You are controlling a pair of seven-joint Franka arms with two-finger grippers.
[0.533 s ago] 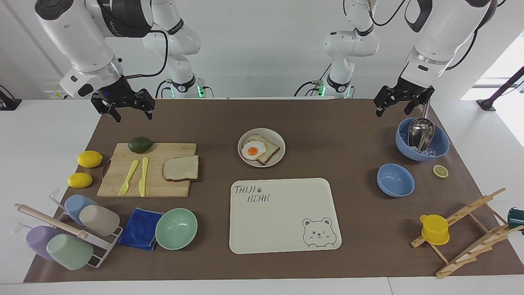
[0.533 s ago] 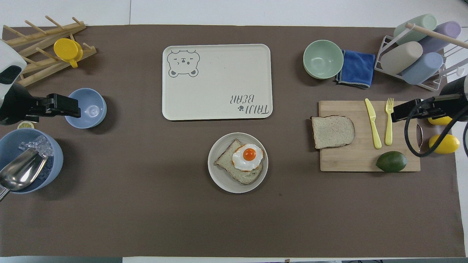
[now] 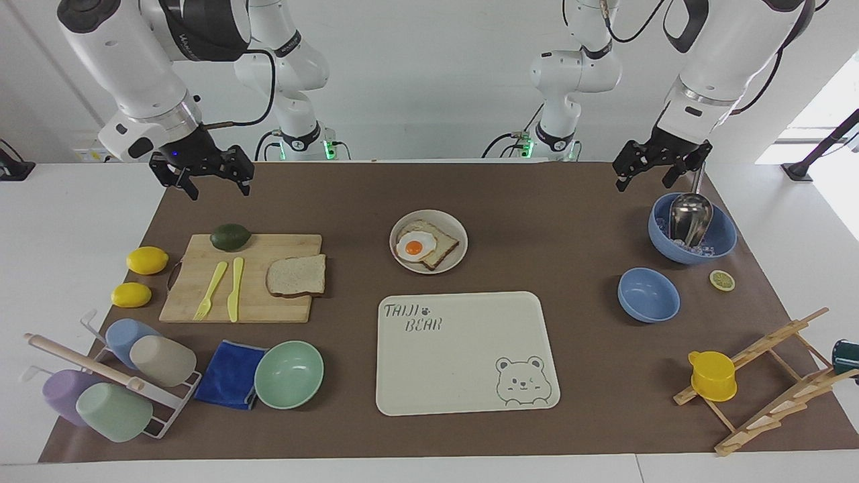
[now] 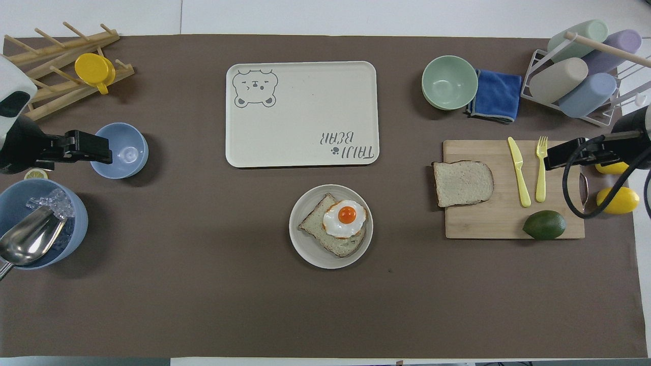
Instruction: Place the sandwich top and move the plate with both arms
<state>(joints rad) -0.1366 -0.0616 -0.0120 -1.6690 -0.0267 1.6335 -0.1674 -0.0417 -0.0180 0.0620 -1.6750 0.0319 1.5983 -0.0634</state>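
Progress: nothing done yet.
Sandwich top (image 3: 296, 276): on cutting board (image 3: 201, 305), below right gripper (image 3: 209, 180), fingers apart.
Plate (image 3: 451, 227): unmoved; left gripper (image 3: 656, 168) apart, empty.

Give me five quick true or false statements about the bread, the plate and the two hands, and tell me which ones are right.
1. The sandwich top lies on the wooden cutting board. True.
2. The plate already sits on the bear-printed tray. False: it rests on the brown mat, nearer to the robots than the tray.
3. A fried egg lies on the toasted slice on the plate. True.
4. The right hand is shut on the sandwich top. False: it is open, empty and raised near the avocado.
5. The left hand is open and holds nothing. True.
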